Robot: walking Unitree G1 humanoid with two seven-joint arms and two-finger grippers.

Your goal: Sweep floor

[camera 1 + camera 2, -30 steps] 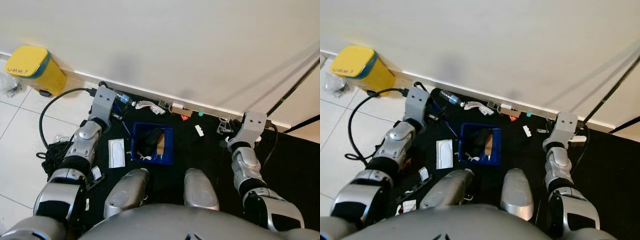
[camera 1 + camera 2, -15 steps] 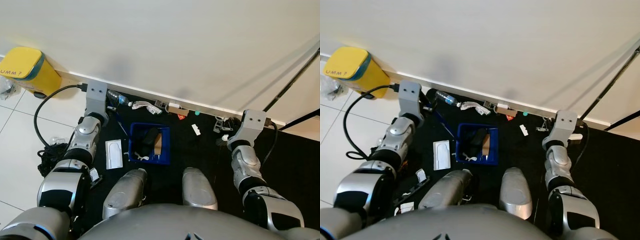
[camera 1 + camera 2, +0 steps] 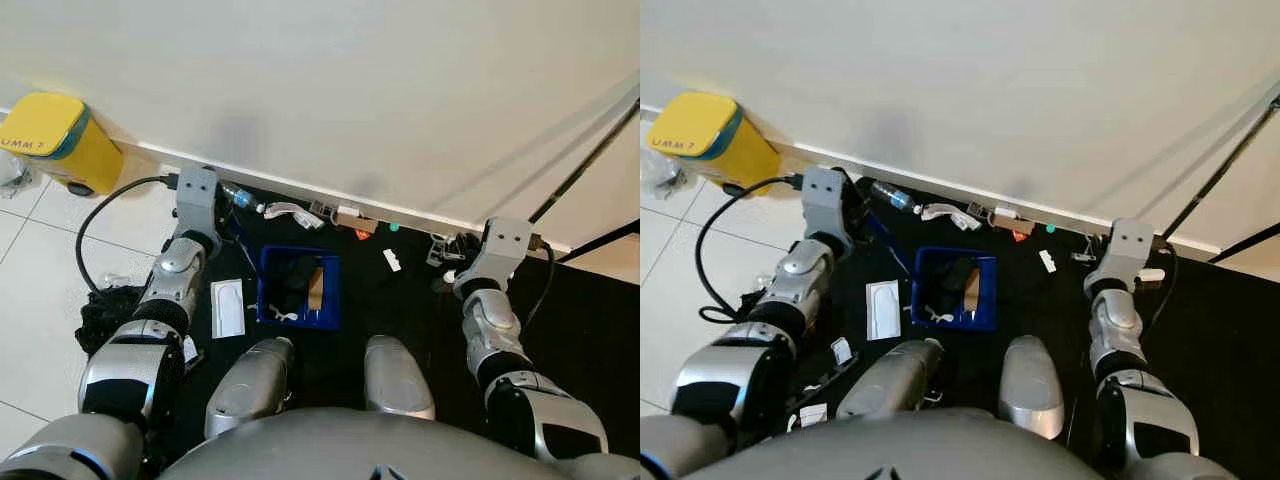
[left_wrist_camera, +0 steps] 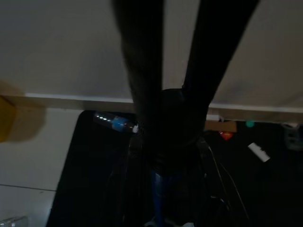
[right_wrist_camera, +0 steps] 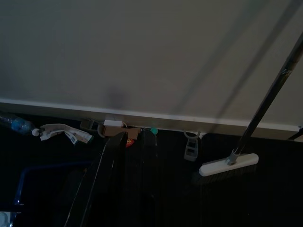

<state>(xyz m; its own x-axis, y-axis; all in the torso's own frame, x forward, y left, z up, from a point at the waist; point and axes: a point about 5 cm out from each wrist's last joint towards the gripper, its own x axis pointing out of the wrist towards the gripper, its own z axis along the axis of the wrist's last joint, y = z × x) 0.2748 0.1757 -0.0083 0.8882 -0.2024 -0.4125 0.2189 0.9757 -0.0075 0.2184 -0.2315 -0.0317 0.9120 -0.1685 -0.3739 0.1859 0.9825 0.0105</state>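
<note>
One gripper busy: left gripper [image 4: 163,118] clamped on the dustpan handle [image 4: 161,189], right gripper [image 5: 118,179] looks partly open, nothing in it, so I'd keep the blue dustpan [image 3: 298,288] flat while nudging the wall-side scraps [image 3: 290,212] in.

Glossy silver jointed arms, grey boxy wrists, black cables, rounded silver knees.

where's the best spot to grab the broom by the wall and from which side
Grip the broom on its thin dark handle a little above the white head, not on the bristles. The handle leans up against the wall, so come from the room side with the right gripper, fingers either side of the shaft.
</note>
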